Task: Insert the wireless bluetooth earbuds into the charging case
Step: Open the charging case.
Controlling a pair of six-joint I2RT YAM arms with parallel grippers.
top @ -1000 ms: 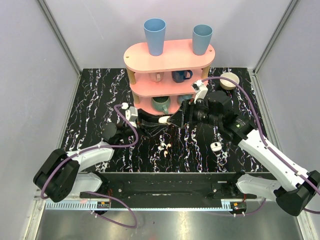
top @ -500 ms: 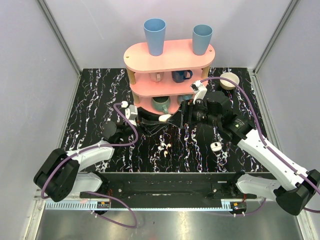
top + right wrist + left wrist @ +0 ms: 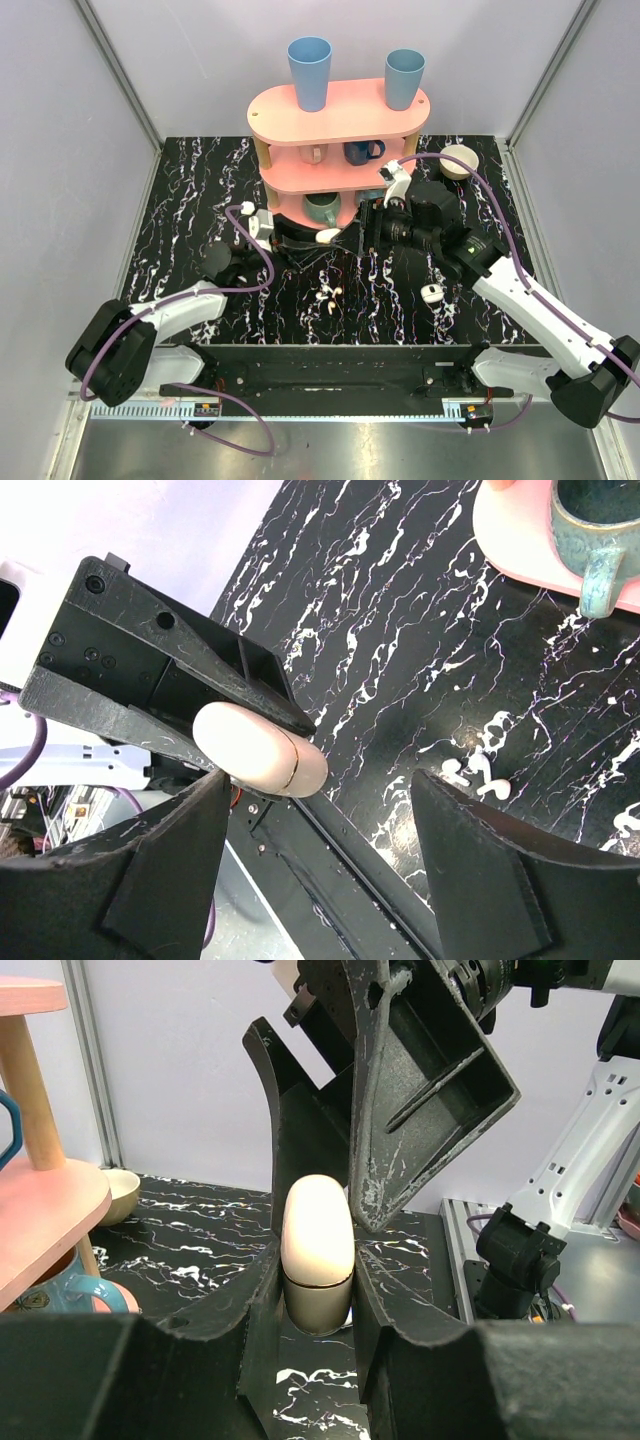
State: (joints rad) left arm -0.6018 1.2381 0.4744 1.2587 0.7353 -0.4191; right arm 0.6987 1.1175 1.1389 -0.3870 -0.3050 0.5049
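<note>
1. Top view: the left gripper point(image 3: 322, 237) and right gripper point(image 3: 350, 240) meet in front of the pink shelf point(image 3: 340, 115). Only a pale sliver of the charging case point(image 3: 328, 236) shows among the black fingers, and I cannot read either grip from here. The earbuds point(image 3: 327, 297) lie loose on the marble table point(image 3: 190, 190), nearer the arm bases and well apart from the case. A small white box point(image 3: 432, 293) sits off to their right.
2. Left wrist: this view gives what the top view hides. The left jaws are clamped on the lower half of the case, which stands upright with its lid seam shut. One finger of the right gripper hangs just beside the case top; I cannot tell whether it touches.
3. Right wrist: the right jaws stand wide apart with nothing between them. The case lies beyond them in the left fingers. The earbuds show on the table at right, hard to separate from the white veining. A teal mug point(image 3: 600, 530) is cut off at the top corner.
</note>
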